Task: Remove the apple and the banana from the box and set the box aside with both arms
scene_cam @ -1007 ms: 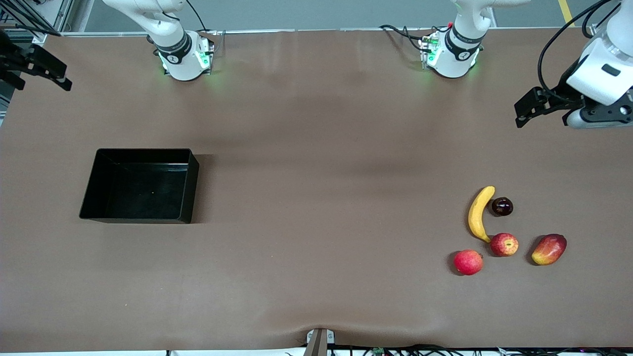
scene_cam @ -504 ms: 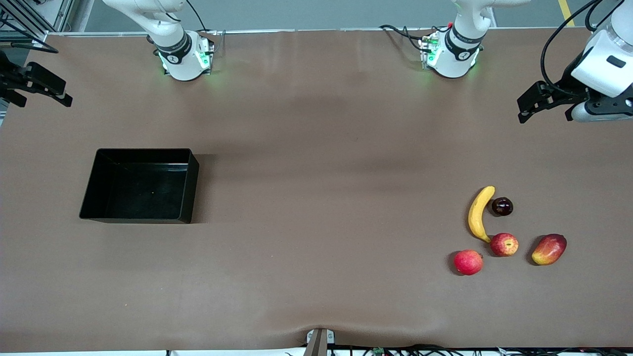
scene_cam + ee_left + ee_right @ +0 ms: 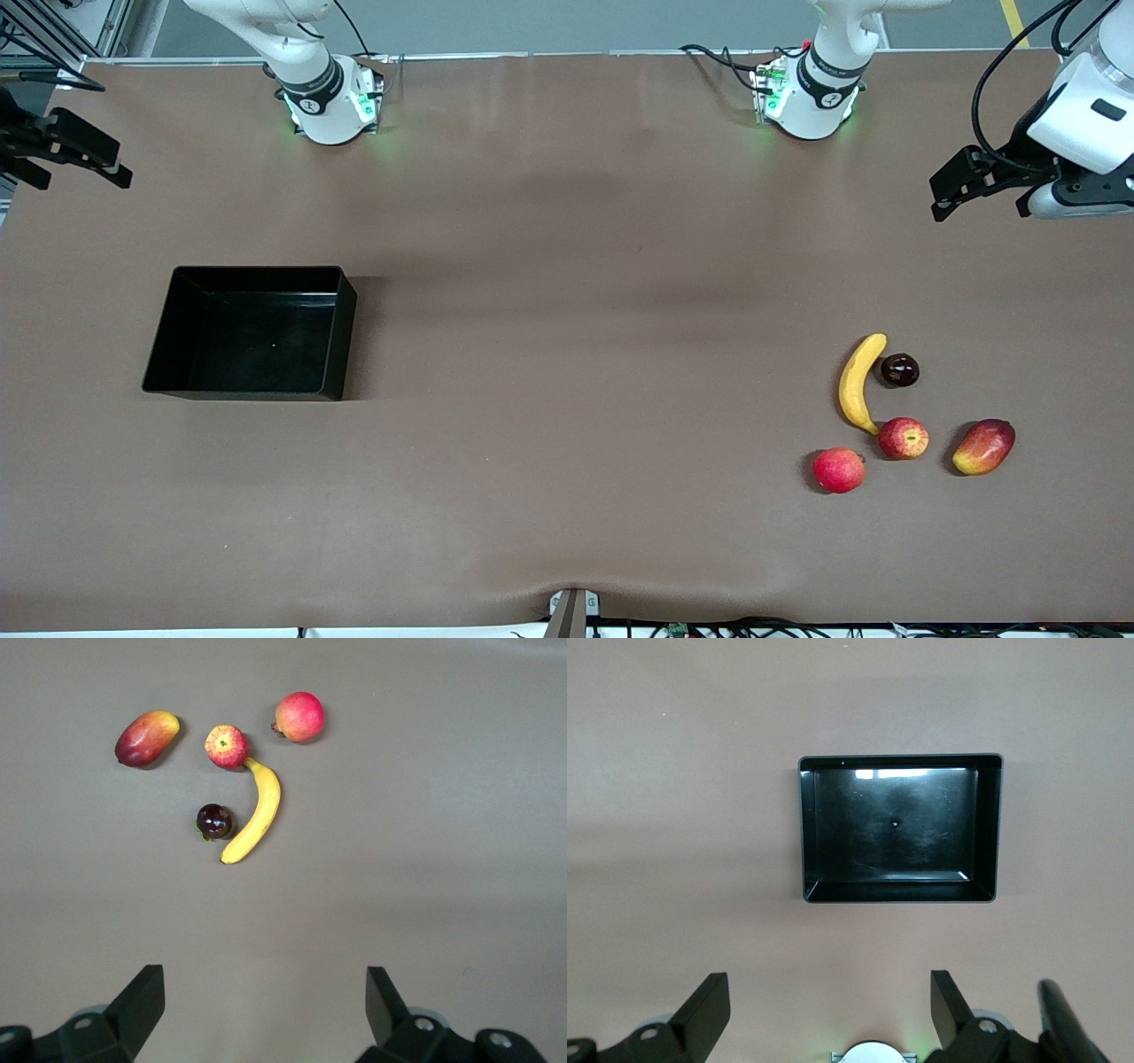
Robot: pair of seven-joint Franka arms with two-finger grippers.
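The yellow banana [image 3: 858, 383] and the small red apple with yellow streaks [image 3: 904, 438] lie touching at the left arm's end of the table. They also show in the left wrist view, banana [image 3: 255, 811] and apple [image 3: 227, 746]. The black box [image 3: 341, 337] stands empty at the right arm's end and shows in the right wrist view [image 3: 989, 828]. My left gripper [image 3: 974, 190] is open and empty, high over bare table near the fruits [image 3: 261, 979]. My right gripper [image 3: 80, 159] is open and empty, high over the table's edge near the box [image 3: 830, 983].
A plain pinkish-red round fruit [image 3: 838, 470], a red-and-yellow mango [image 3: 983, 447] and a small dark round fruit [image 3: 899, 369] lie close around the banana and apple. The wide brown table between box and fruits is bare.
Both grippers have shifted slightly at their ends of the table and stay open. The fruits and the box have not moved.
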